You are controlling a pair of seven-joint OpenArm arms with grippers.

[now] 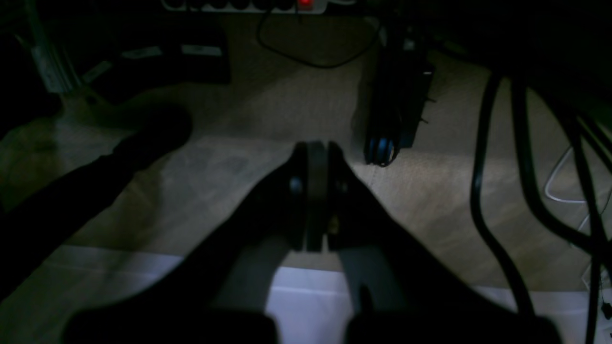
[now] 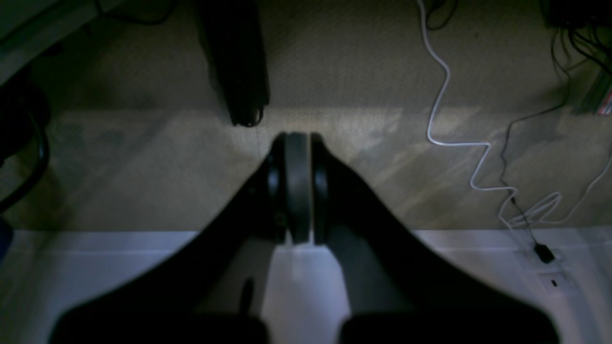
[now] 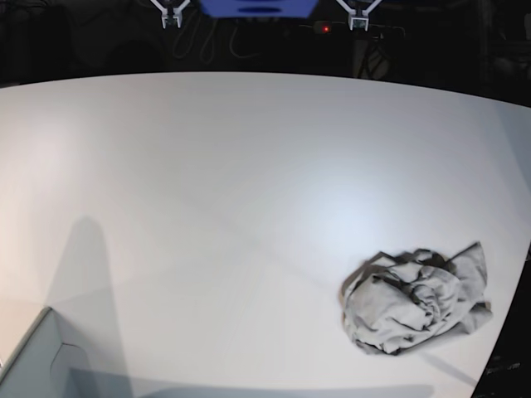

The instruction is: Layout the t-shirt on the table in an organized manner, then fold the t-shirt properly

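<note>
Over on the left of the base view, the pale box corner poked up at the near edge of the table, with a long soft shadow stretching up the white top beside it. The broad middle of the tabletop sat bare and brightly lit. Moving right, the t-shirt lay crumpled in a loose grey heap near the front right corner, folds bunched over one another, one flap reaching toward the table's right edge. Both grippers showed at the top edge of that view, and nothing touched the cloth.

The right wrist camera looked down past the table's edge to a beige carpet. On its left stood a dark upright leg; in the centre, the right gripper had its jaws pressed together, pads flat against each other and nothing pinched between them. To the right, a white cable zigzagged across the floor toward a tangle of thinner leads.

The left wrist picture was much darker. At left a black shape, possibly a chair base, was too dim to name. In the centre the left gripper was likewise clamped tight on nothing, fingertips meeting. Right of it stood a dark leg with a blue-rimmed caster, then thick black cables running down the frame. A power strip with a red light sat at the top edge.
</note>
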